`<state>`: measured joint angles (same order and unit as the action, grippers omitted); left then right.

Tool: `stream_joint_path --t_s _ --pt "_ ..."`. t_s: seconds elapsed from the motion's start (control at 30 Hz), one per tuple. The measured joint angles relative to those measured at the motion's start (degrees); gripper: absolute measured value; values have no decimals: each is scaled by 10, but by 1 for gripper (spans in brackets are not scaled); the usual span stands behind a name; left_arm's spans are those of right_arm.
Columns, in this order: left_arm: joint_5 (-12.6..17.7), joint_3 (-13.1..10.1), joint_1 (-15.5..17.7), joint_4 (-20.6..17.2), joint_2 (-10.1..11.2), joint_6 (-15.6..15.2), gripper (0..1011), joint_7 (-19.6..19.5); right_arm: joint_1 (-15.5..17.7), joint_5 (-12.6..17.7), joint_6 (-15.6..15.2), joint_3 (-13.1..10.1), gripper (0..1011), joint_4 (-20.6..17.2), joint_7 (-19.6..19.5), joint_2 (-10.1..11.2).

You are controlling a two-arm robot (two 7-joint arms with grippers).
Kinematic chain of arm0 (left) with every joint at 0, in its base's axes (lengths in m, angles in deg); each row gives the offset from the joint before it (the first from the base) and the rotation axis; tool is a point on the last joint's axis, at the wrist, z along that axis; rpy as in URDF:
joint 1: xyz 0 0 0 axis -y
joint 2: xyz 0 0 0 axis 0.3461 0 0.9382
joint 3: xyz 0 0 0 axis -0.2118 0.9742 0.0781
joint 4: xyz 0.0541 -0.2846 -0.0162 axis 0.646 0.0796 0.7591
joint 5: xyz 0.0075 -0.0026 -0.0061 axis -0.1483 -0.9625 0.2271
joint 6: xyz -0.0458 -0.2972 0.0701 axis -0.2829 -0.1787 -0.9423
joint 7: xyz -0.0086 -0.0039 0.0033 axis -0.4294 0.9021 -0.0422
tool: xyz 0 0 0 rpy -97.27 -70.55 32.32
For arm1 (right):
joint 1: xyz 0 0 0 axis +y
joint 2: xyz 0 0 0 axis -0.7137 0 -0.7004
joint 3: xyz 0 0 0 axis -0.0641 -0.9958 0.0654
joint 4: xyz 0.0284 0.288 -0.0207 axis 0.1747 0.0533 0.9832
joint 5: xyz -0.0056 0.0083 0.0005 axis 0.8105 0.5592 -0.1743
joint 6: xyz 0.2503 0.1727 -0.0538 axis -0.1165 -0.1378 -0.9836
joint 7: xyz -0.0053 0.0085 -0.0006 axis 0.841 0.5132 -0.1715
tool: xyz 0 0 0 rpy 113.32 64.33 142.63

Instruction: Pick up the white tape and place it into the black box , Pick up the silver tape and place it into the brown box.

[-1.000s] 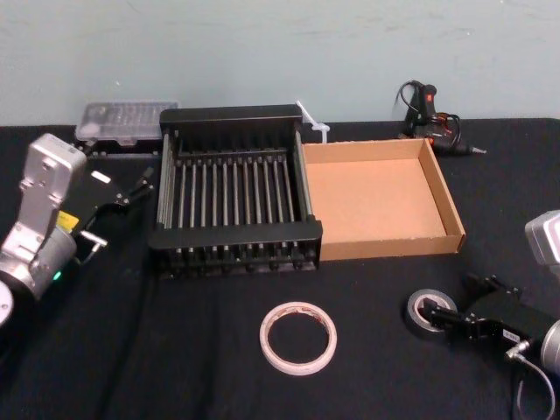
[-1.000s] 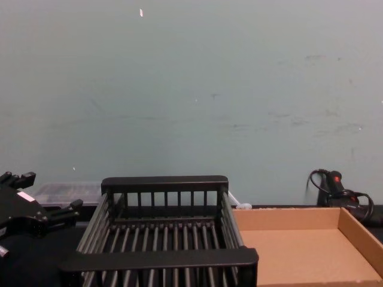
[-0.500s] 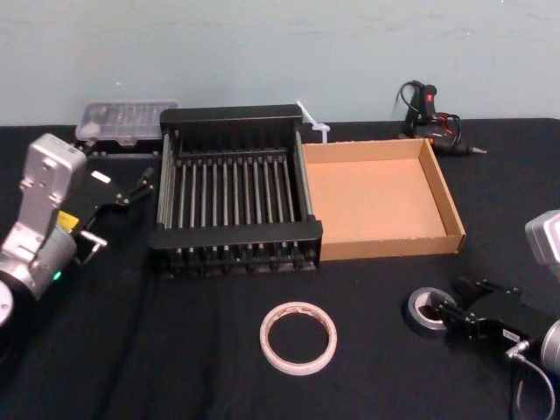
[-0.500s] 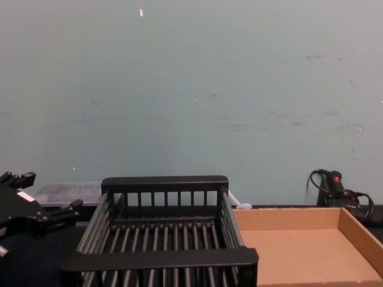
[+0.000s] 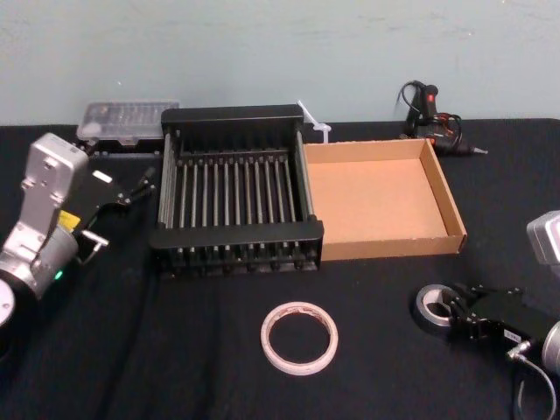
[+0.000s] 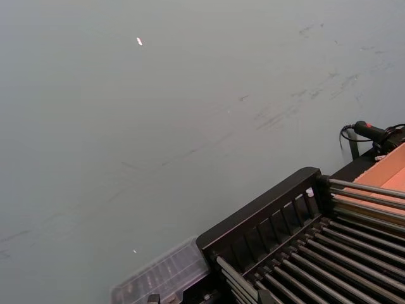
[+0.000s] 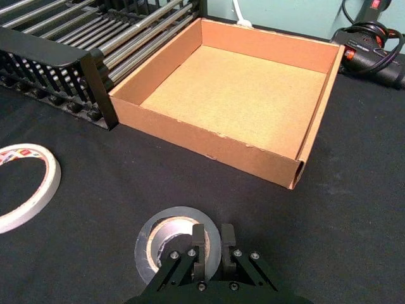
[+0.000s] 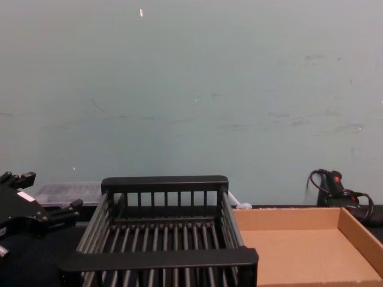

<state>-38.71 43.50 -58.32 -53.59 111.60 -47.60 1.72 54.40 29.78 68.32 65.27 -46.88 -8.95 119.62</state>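
Sitting bare, the black box [image 5: 234,197] and brown box [image 5: 382,197]; right tool [image 7: 211,240] clamps the silver tape [image 7: 163,235].

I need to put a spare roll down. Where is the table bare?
Bare cloth lies between the white tape and the black box, and left of that tape. It is crowded around the silver tape, where the right gripper grips it.

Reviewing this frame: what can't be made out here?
Print on the white tape: too small in the head view, cut by the edge in the right wrist view.
The silver tape's near side: covered by the right tool in the right wrist view; the roll is still resting on the table.
Clear case's contents: too small, head view.
Left tool, idle beside the black box: body cut by the chest view's edge.
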Motion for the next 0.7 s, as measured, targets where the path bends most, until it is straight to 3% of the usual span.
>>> stream_joint_path --t_s 0.7 --pt "0 0 0 0 0 0 1002 0 -2 3 0 1 156 1 2 -3"
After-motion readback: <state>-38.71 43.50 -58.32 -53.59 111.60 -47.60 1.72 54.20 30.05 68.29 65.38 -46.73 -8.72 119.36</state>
